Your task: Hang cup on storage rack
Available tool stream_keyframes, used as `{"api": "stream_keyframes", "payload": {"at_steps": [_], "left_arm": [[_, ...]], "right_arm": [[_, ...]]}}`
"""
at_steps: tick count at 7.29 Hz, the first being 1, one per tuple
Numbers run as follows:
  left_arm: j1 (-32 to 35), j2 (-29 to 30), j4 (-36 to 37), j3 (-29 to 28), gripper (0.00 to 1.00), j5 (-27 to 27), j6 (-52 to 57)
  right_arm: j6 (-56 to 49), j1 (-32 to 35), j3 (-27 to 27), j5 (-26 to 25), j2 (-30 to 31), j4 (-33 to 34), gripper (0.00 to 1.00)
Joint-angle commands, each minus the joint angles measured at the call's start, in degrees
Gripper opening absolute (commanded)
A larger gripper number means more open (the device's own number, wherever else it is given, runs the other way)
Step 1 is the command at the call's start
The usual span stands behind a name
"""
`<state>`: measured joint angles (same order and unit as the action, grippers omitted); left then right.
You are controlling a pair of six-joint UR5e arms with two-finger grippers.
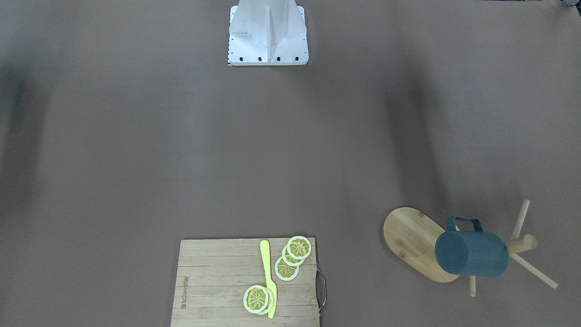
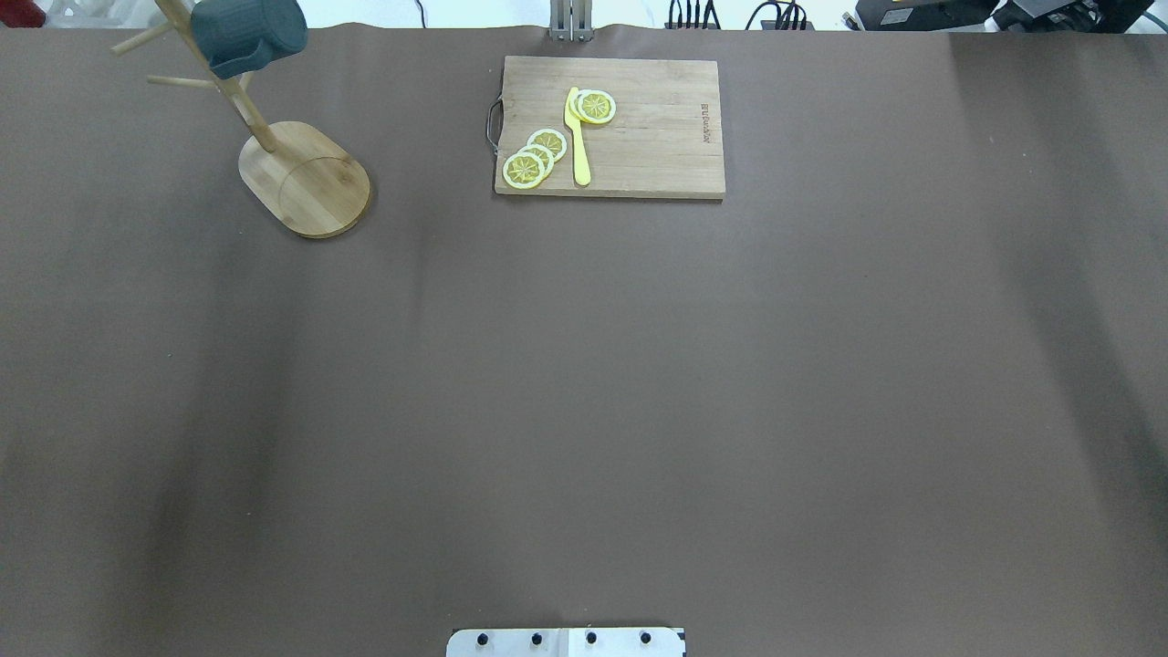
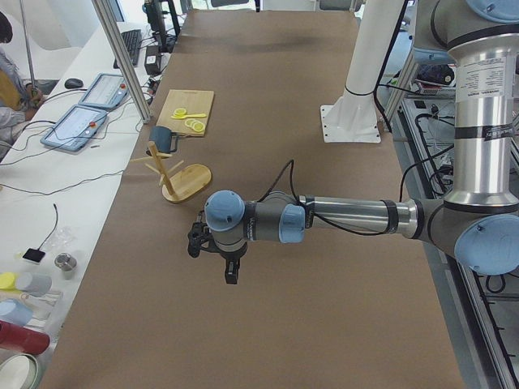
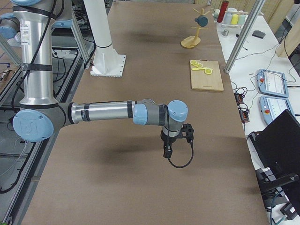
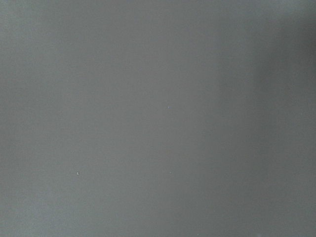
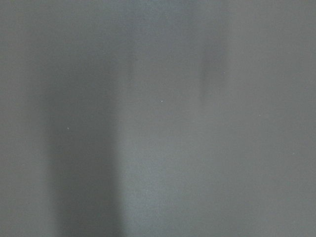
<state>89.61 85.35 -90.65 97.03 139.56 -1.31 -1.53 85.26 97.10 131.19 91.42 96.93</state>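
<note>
The dark teal cup hangs by its handle on a peg of the bamboo storage rack, at the table's far left corner in the overhead view, where the cup sits above the rack's oval base. Both also show in the left view and the right view. My left gripper hovers over bare table, well short of the rack. My right gripper hovers over the table's right part. I cannot tell whether either is open. Both wrist views show only brown table.
A wooden cutting board with lemon slices and a yellow knife lies at the far middle. The robot's white base stands at the near edge. Tablets and bottles sit on side benches.
</note>
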Motion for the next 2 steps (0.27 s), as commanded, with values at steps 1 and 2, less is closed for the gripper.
{"api": "stream_keyframes", "payload": {"at_steps": [1,2], "left_arm": [[0.4,0.5,-0.4,0.1,0.98,0.1,0.0],[0.5,0.5,-0.4,0.3,0.98,0.3,0.0]], "right_arm": [[0.0,-0.2,0.2,-0.1,-0.1,-0.1,1.0],[0.0,-0.2,-0.1,-0.8,-0.1,-0.1,1.0]]}}
